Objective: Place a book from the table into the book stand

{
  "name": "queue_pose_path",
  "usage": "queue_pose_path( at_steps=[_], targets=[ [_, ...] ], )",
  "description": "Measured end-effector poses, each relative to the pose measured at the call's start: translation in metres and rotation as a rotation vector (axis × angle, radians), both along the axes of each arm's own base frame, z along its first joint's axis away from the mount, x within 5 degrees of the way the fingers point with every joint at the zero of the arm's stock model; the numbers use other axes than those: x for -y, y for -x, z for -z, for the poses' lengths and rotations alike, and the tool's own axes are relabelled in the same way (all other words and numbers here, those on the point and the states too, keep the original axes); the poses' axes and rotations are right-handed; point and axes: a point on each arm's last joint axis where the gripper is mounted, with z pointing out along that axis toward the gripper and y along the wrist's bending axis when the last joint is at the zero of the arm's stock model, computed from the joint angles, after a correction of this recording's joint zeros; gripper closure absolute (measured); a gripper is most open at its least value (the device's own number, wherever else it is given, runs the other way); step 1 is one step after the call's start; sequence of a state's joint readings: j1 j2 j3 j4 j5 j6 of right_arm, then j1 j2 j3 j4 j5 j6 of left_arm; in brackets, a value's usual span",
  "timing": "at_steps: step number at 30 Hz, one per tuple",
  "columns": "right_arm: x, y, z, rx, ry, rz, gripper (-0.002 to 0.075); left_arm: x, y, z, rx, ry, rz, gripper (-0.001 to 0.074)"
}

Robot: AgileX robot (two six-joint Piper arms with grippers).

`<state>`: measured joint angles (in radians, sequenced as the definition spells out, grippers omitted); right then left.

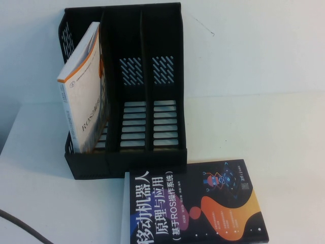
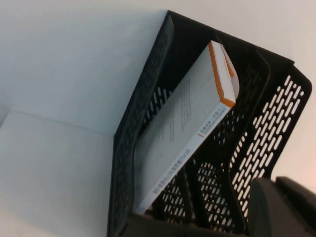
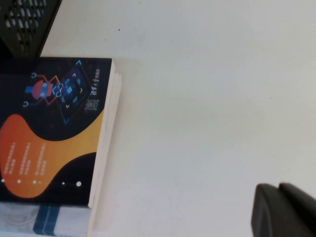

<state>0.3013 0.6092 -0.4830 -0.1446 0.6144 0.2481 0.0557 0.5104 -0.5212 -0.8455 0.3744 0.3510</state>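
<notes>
The white-grey book [image 1: 84, 101] with orange stripes stands leaning in the leftmost slot of the black book stand [image 1: 122, 9] on the white table [image 1: 254, 132]. The left wrist view shows the book [image 2: 182, 128] tilted inside the stand [image 2: 276, 123]. My left gripper [image 2: 279, 202] is shut and empty, apart from the stand on its outer side. My right gripper [image 3: 279, 210] is shut and empty above bare table [image 3: 207, 98], to the right of the black book. Neither gripper shows in the high view.
A black book with orange-blue artwork [image 1: 203, 208] lies flat in front of the stand, also in the right wrist view [image 3: 54, 138]. The stand's middle and right slots hold nothing. A dark cable [image 1: 20, 223] crosses the front left corner.
</notes>
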Motion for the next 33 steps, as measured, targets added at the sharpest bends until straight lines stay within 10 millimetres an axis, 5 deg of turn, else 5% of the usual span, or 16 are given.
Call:
queue_pose_path(
  at_steps=[9, 15, 25, 33],
  targets=[
    [0.0, 0.0, 0.0, 0.0, 0.002, 0.0, 0.0727, -0.005, -0.002, 0.012, -0.028, -0.1, -0.039, 0.0736],
    [0.0, 0.0, 0.0, -0.002, 0.002, 0.0, 0.0727, -0.013, 0.015, 0.047, -0.063, -0.399, -0.053, 0.0736],
    [0.0, 0.0, 0.0, -0.004, 0.003, 0.0, 0.0727, -0.012, 0.051, 0.107, 0.025, -0.477, -0.07, 0.0736],
    [0.0, 0.0, 0.0, -0.003, 0.003, -0.001, 0.0727, -0.009, 0.056, 0.154, -0.053, -0.501, 0.006, 0.0736]
  ],
)
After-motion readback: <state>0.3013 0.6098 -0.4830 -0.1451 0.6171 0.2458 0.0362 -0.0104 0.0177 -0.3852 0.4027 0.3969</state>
